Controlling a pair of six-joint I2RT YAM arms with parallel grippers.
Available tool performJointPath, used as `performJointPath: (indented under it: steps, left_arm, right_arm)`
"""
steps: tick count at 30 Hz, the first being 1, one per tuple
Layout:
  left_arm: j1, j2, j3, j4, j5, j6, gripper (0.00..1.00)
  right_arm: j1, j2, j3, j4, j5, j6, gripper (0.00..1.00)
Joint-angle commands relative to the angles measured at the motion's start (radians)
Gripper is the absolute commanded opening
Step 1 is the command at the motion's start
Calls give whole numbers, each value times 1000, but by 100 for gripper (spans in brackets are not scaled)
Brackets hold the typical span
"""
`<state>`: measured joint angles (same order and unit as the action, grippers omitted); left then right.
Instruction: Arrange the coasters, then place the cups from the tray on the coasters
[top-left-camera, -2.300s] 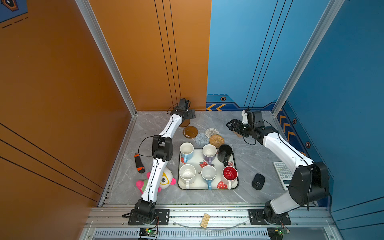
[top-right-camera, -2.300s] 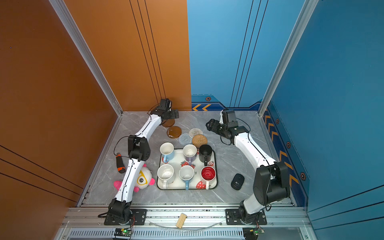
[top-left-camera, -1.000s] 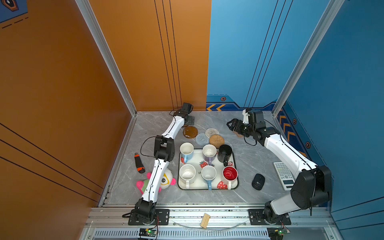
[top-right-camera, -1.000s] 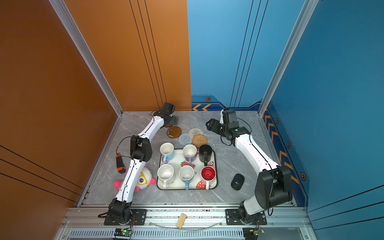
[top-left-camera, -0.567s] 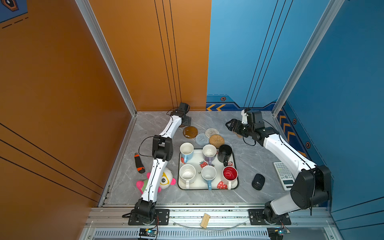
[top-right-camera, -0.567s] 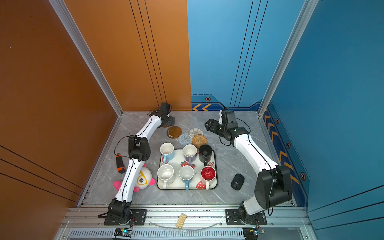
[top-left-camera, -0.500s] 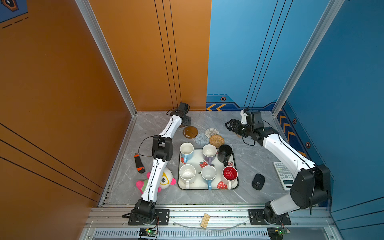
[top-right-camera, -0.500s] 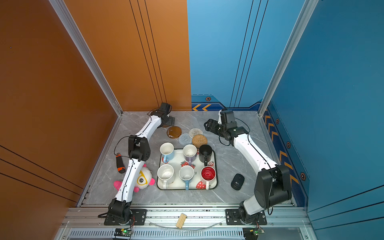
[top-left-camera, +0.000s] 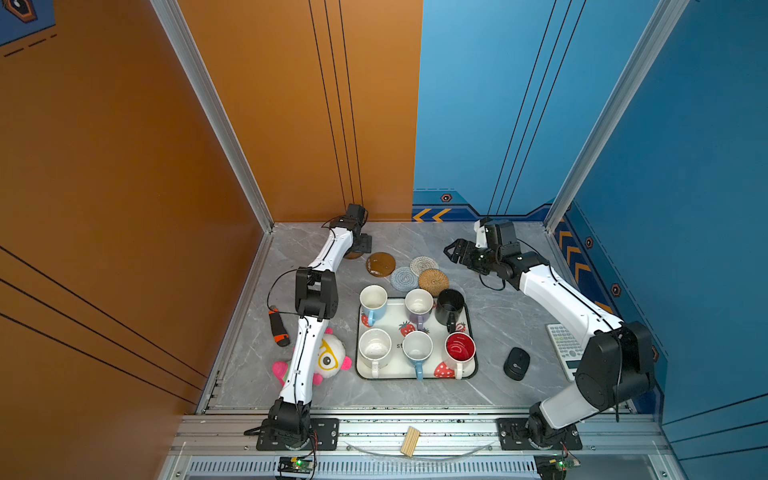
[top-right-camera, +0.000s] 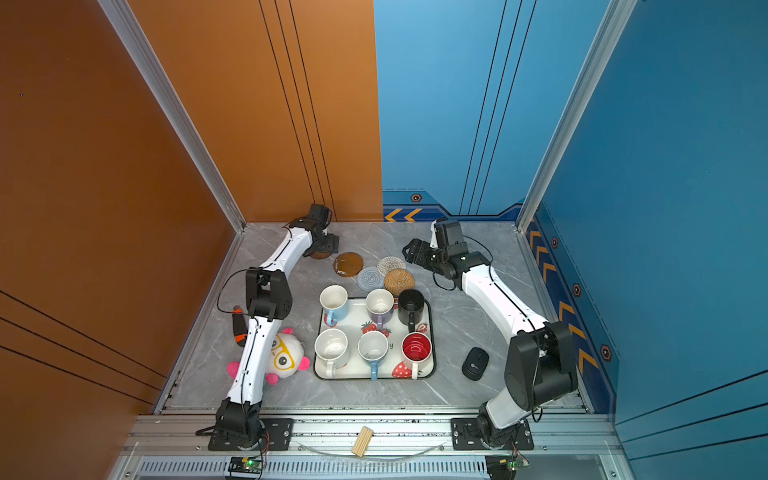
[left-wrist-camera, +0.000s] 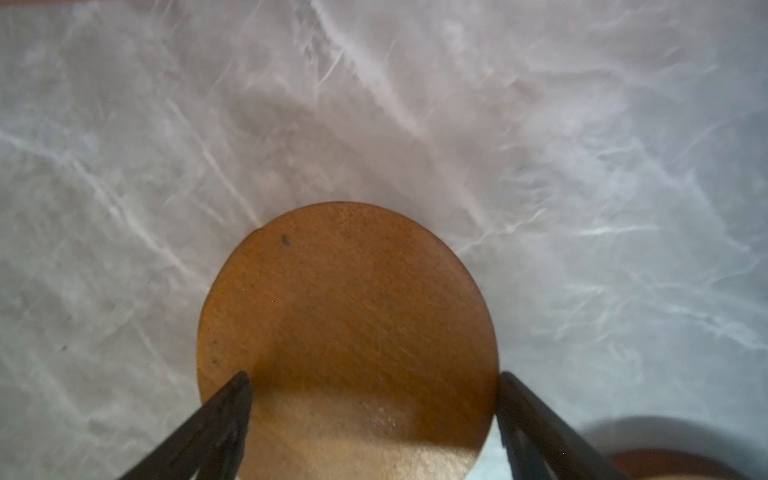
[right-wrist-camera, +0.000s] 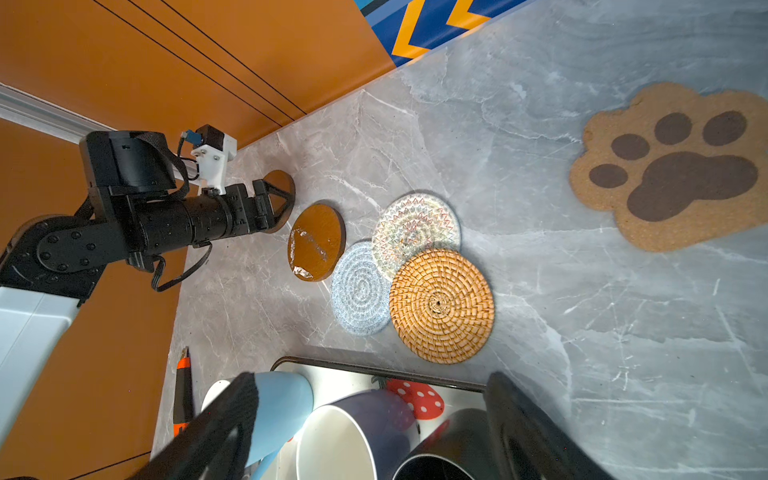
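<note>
Both top views show the strawberry tray (top-left-camera: 415, 377) holding several cups: two light blue (top-left-camera: 373, 297), lavender (top-left-camera: 419, 301), black (top-left-camera: 450, 305), speckled white (top-left-camera: 375, 347) and red-inside (top-left-camera: 460, 347). Behind it lie a brown disc coaster (top-left-camera: 380, 264), a cream woven one (top-left-camera: 424, 265), a grey woven one (top-left-camera: 404, 278) and a rattan one (top-left-camera: 433, 280). My left gripper (top-left-camera: 360, 249) is open by the orange wall, its fingers (left-wrist-camera: 232, 399) astride a second brown disc (left-wrist-camera: 345, 299) lying on the table. My right gripper (top-left-camera: 453, 251) hovers open and empty. The paw coaster (right-wrist-camera: 673, 174) lies beyond it.
A plush toy (top-left-camera: 328, 359) and an orange-black tool (top-left-camera: 278, 328) lie left of the tray under my left arm. A black mouse (top-left-camera: 516, 363) and a calculator (top-left-camera: 565, 347) sit to the right. A wooden block (top-left-camera: 409, 441) rests on the front rail. Walls close in the back and sides.
My left gripper has shifted a little left along the back wall, staying over the brown disc. My right gripper has edged slightly left.
</note>
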<state>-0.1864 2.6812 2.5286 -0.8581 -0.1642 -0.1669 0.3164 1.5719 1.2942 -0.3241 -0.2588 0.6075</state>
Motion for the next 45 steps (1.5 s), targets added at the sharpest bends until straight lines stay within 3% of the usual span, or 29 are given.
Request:
performJointPath:
  steps: [1,13,15,21,23,29,36,38,40,45]
  left_arm:
    - [5,-20,-65,-150,31,-24,91]
    - [21,-116,-217,-169,44,-50,88]
    - [18,-133,-208,-168,57,-59,83]
    - [-9,-187,-124,-169,94,-45,83]
    - [-14,-207,-101,-167,118,-43,84]
    - [-23,-275,-82,-165,123,-44,83]
    - [-1,-293,-100,-100,82,-69,66]
    - [14,-268,-92,-56,111,-88,61]
    - [28,-223,-53,-19,139,-108,61]
    - [44,-94,65,73,177,-159,62]
  right_arm:
    - [10,14,31,-4,-13,14,84]
    - [22,8,22,2,-16,13,85]
    - [23,9,22,6,-17,13,85]
    - [25,75,64,55,-72,27,83]
    - [26,126,113,74,-112,28,78]
    - [33,379,404,72,-269,32,47]
    - [68,793,878,54,-472,136,6]
    - [78,878,985,55,-502,173,0]
    - [88,938,1064,58,-525,199,0]
    - [93,967,1075,83,-533,218,0]
